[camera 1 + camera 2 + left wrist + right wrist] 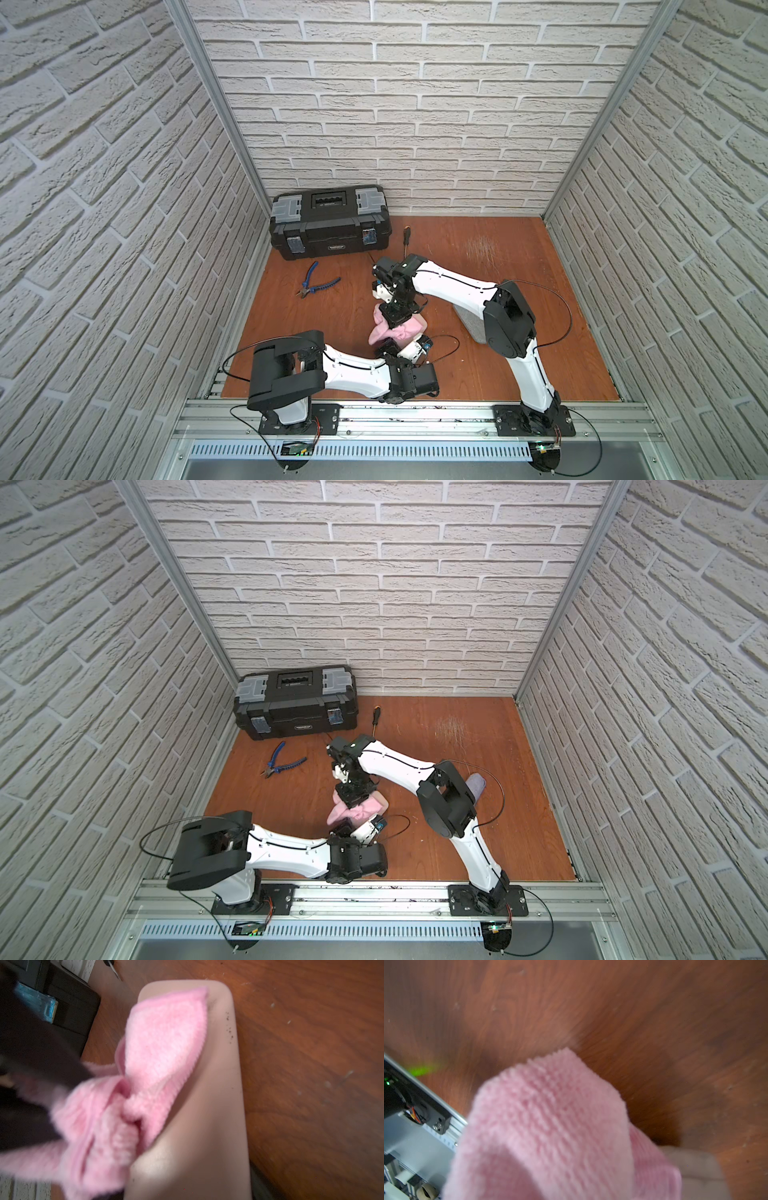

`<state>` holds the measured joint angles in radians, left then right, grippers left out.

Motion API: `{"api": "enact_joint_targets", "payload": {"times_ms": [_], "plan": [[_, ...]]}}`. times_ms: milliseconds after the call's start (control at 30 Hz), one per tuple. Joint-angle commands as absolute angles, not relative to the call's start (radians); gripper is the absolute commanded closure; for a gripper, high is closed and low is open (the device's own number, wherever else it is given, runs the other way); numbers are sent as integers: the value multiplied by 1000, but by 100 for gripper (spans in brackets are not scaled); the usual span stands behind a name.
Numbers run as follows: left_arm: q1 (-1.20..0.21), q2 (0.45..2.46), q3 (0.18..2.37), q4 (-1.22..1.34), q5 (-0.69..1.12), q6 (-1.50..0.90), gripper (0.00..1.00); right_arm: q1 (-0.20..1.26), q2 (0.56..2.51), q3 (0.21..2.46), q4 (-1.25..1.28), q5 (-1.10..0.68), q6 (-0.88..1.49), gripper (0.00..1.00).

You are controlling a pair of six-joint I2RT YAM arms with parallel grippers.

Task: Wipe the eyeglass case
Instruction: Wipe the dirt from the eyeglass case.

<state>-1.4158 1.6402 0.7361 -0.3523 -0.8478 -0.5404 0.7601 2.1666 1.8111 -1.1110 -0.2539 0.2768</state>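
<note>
The eyeglass case (207,1115) is a pale pink-beige oblong with dark specks near one long edge (229,1028). It lies on the wooden table, and both top views show only its end (419,323) (381,802). My left gripper (388,348) holds the case's near end, and the case runs out between its jaws in the left wrist view. A pink fluffy cloth (162,1043) (550,1126) is bunched on top of the case. My right gripper (395,320) points down from above, shut on the cloth (384,332), which hides its fingertips in the right wrist view.
A black toolbox (330,222) stands at the back left. Blue-handled pliers (318,284) lie in front of it, and a screwdriver lies to the right of it. A grey soft pouch (476,785) lies under the right arm. Brick walls enclose three sides, and a metal rail (415,415) runs along the front.
</note>
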Motion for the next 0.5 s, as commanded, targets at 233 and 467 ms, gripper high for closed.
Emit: {"api": "enact_joint_targets", "payload": {"times_ms": [233,467], "plan": [[-1412,1634,733,-426,-911,-567,58,671,2095,1937,-1278,33,237,98],[-1413,1617,712,-405,-904,-579,59,798,2155,1862,-1151,-469,242,98]]}}
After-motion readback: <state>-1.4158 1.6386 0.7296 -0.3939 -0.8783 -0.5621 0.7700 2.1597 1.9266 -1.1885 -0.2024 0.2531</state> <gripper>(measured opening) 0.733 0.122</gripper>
